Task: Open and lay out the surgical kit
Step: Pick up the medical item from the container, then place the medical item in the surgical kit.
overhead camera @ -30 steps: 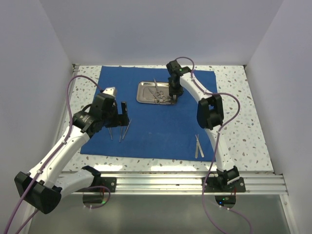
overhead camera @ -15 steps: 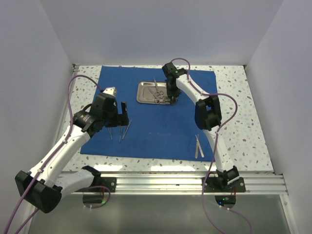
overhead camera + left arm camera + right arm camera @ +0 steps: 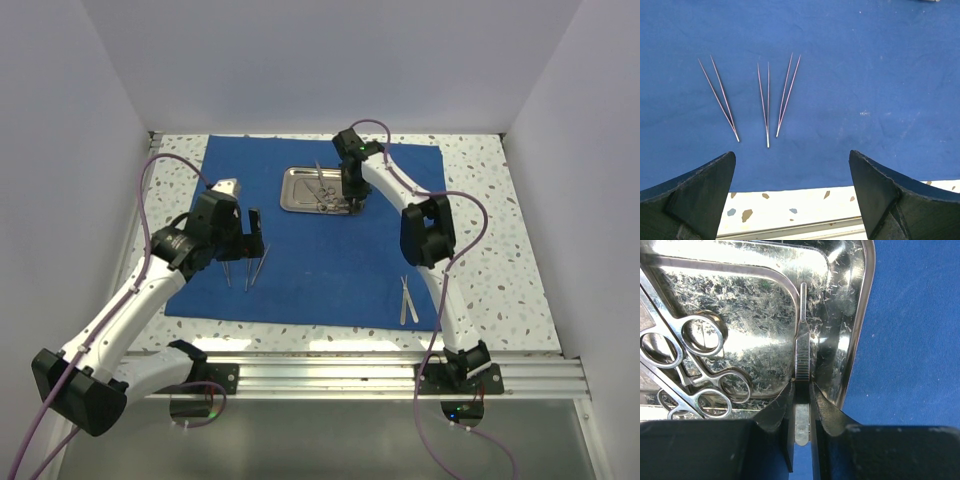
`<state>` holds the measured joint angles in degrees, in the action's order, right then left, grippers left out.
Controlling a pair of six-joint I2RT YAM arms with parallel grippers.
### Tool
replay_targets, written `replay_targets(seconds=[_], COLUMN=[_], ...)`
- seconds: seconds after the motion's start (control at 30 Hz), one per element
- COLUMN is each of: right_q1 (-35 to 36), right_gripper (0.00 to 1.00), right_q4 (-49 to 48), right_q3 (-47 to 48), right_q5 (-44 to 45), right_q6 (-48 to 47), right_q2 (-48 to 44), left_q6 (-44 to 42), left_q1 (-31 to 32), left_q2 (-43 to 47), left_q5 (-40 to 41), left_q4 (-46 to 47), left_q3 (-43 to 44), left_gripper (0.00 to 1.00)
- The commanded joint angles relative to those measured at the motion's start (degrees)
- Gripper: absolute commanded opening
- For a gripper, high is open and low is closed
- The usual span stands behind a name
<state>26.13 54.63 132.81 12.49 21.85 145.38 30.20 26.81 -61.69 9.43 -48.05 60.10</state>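
Observation:
The royal-blue cloth (image 3: 320, 250) lies spread flat on the table. The steel tray (image 3: 292, 189) sits on its far middle and holds ring-handled scissors and forceps (image 3: 695, 365). My right gripper (image 3: 354, 201) is at the tray's right end, shut on a silver scalpel handle that points into the tray. Three slim tweezers (image 3: 767, 102) lie side by side on the cloth's left part. My left gripper (image 3: 252, 230) hovers over them, open and empty. Two scalpel handles lie near the cloth's front right edge.
The speckled tabletop (image 3: 490, 250) shows around the cloth. White walls close in the left, back and right. A metal rail (image 3: 330, 375) runs along the near edge by the arm bases.
My right gripper shifted slightly left at the tray's right end a second ago and has since closed on the scalpel handle. The left arm has not moved.

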Motion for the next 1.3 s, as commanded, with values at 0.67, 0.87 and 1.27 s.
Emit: replay_targets(seconds=[0.67, 0.87, 1.27], right_q1=[-0.12, -0.03, 0.24], right_gripper=[0.0, 0.0, 0.61], right_q4=[1.01, -3.99, -6.73], right_q3=[-38.1, -63.41, -82.18], right_q5=[-1.59, -8.07, -11.52], right_q6=[0.74, 4.33, 7.6], right_q2=[-39.1, -57.29, -71.37], left_q6=[2.94, 3.12, 3.03], left_q1=[0.17, 0.35, 0.44], left_q2=[-14.14, -27.59, -57.21], left_q5=[-5.3, -4.16, -2.84], left_q4=[11.75, 13.33, 10.0], left_q3=[4.93, 15.91, 47.29], left_gripper=[1.0, 0.98, 0.96])
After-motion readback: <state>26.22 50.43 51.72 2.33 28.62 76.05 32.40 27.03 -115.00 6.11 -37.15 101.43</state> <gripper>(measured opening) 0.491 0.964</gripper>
